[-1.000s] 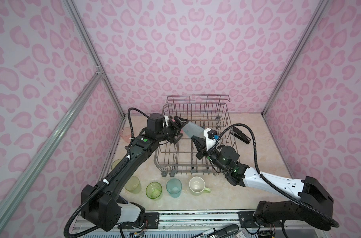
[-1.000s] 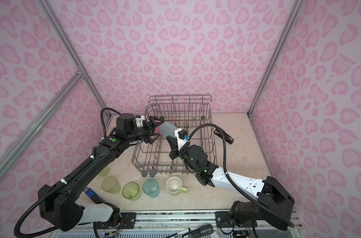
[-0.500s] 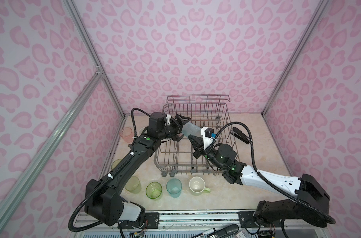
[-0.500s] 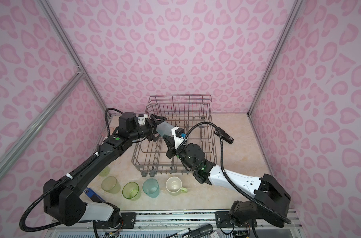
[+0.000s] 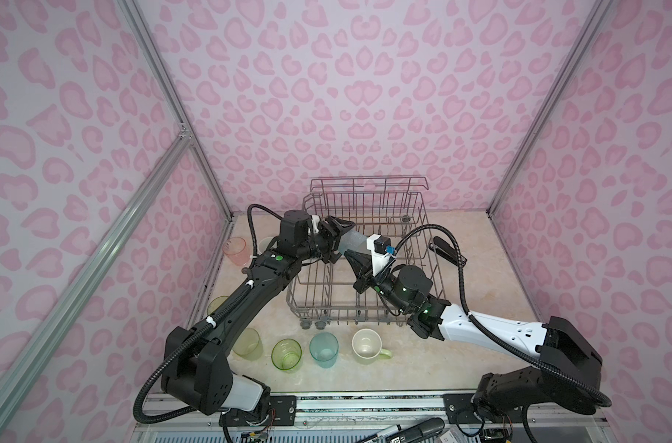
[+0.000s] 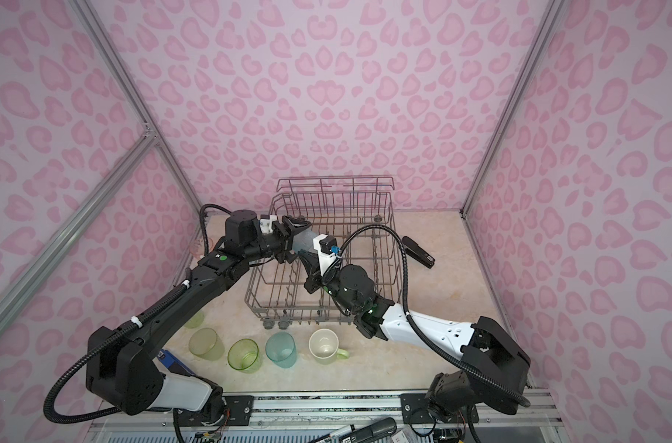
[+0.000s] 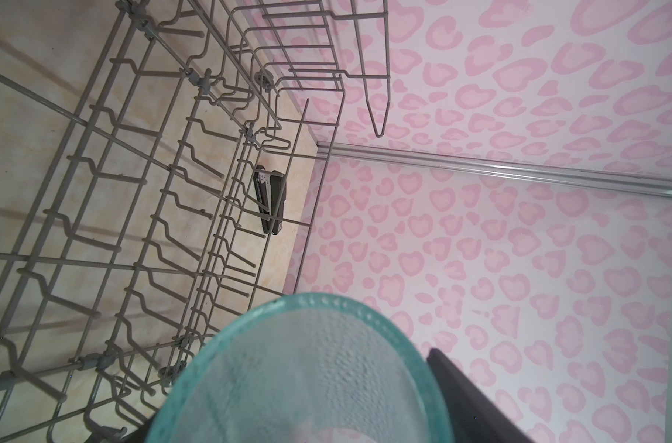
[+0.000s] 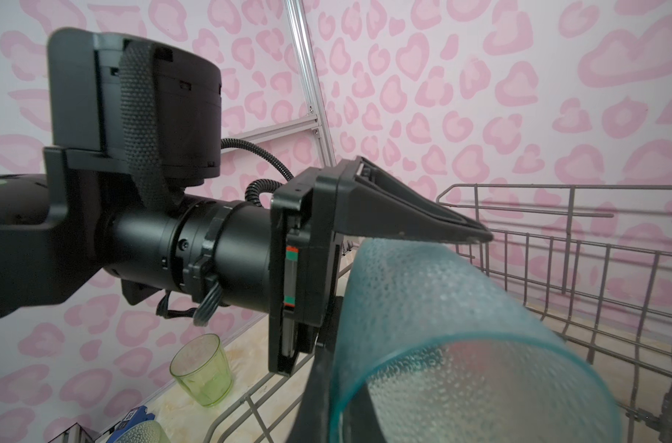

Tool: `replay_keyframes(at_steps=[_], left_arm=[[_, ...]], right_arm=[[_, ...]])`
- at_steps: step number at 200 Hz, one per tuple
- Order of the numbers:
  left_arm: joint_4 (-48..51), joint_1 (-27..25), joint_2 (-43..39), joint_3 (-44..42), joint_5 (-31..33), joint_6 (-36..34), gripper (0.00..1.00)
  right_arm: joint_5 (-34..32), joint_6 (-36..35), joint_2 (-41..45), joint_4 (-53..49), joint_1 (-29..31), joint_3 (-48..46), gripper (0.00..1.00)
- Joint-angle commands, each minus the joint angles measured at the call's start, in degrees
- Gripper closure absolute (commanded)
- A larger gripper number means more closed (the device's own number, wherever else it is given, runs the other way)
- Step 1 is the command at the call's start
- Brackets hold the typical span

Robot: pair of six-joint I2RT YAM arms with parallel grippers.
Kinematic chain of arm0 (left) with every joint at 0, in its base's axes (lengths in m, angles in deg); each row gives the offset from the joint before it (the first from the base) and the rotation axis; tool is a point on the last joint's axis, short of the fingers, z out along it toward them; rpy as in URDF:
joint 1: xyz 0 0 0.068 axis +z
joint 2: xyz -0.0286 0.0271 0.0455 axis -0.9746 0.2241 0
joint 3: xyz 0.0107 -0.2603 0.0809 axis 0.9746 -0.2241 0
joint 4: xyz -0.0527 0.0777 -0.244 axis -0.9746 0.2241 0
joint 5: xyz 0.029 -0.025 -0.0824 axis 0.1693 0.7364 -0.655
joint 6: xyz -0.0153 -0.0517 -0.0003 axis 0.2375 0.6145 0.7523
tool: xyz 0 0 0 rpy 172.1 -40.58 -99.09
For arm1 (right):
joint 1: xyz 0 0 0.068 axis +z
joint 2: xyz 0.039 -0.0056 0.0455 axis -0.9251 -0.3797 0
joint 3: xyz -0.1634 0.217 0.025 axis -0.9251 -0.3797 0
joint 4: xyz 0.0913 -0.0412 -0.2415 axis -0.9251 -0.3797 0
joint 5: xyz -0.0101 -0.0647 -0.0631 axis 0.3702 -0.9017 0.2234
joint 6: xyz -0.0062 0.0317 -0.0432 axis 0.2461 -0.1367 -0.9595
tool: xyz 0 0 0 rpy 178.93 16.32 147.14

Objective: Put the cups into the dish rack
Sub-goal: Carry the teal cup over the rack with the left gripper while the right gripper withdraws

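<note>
Right wrist view: teal cup (image 8: 480,307) lies sideways over the dish rack (image 8: 572,186), base inside the left gripper (image 8: 411,318), grip uncertain; in a top view, right gripper (image 5: 353,257) pinches its rim.

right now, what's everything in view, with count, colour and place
dish rack: 1, grey wire, table centre
held tumbler: 1, teal, over the rack between both hands
pink tumbler: 1, pink, left of rack
yellow-green tumblers: 2, front row and partly behind left arm
green tumbler: 1, green, front row
teal tumbler: 1, teal, front row
mug: 1, light green, front row's right end
stapler: 1, black, right of rack
left hand: 1, black, around held tumbler's base, grip unclear
right hand: 1, black, shut on its rim
</note>
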Motion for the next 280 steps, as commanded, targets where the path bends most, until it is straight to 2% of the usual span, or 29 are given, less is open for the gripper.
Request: replay_keyframes(at_steps=[1,53,65,95,138,168,214,255,280], left_arm=[[-4.83,0.08,-0.54,-1.05,0.71,0.2,0.29],[-6.97,0.21,-1.24,-2.1,2.05,-0.24,0.36],[-7.19,0.22,-1.55,-2.28,2.69,-0.76,0.37],[-7.28,0.3,-1.96,-2.22,4.33,-2.57,0.38],[-7.5,0.39,-1.45,-1.13,6.52,-6.69,0.38],[-5.04,0.47,-0.49,2.41,9.77,-14.2,0.38],[-2.38,0.4,2.5,7.2,16.17,-27.65,0.34],[-2.89,-0.21,7.86,11.37,21.1,-38.2,0.34],[-4.29,-1.56,11.21,13.21,25.19,-46.46,0.34]], right_arm=[[0.71,1.06,-0.15,1.49,0.15,0.25,1.0],[0.18,1.57,0.26,-0.03,0.18,0.12,1.0],[0.18,1.62,0.46,-0.82,0.18,0.42,0.94],[-0.15,1.77,1.4,-1.81,0.16,0.23,0.73],[-1.71,1.69,4.5,-4.04,-0.04,-1.92,0.57],[-4.96,2.43,9.53,-8.79,-1.41,-5.4,0.52],[-6.83,6.06,16.56,-21.02,-7.43,-9.29,0.51],[-5.25,7.24,17.73,-29.15,-13.22,-9.49,0.51],[-4.49,6.36,17.06,-30.04,-15.3,-9.92,0.51]])
